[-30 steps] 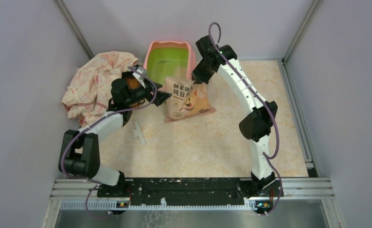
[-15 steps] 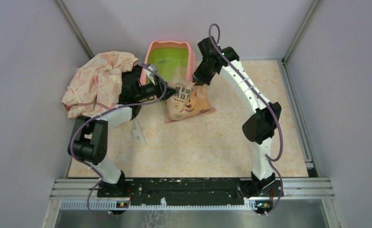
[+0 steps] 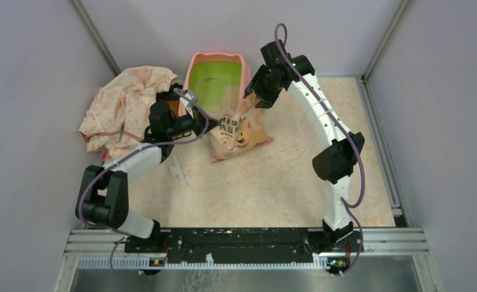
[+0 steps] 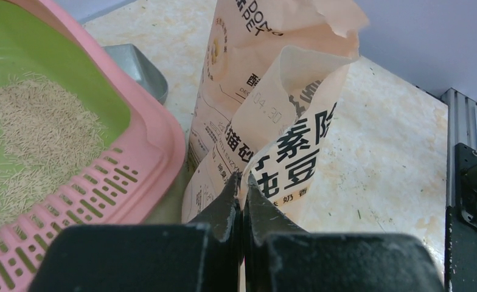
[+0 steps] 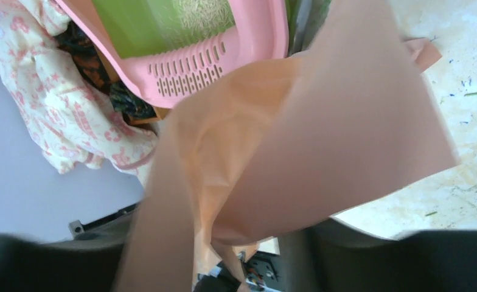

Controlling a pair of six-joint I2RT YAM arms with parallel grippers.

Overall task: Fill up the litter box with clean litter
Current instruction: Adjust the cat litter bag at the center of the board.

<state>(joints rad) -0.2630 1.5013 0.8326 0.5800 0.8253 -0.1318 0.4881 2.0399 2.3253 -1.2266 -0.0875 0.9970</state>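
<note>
Now your left gripper is clenched on a crinkled fold of the peach bag, the pink slotted-rim litter box just left of it holding grainy clean litter, bare marbled table to its right, and whether your right gripper grips, you cannot tell.

The one table carries six single things: one litter box, one bag, one scoop, one cloth, one brown box and one small white strip. Litter shows as one patch, its granules too many to count. The arms are two — one left arm and one right arm.
</note>
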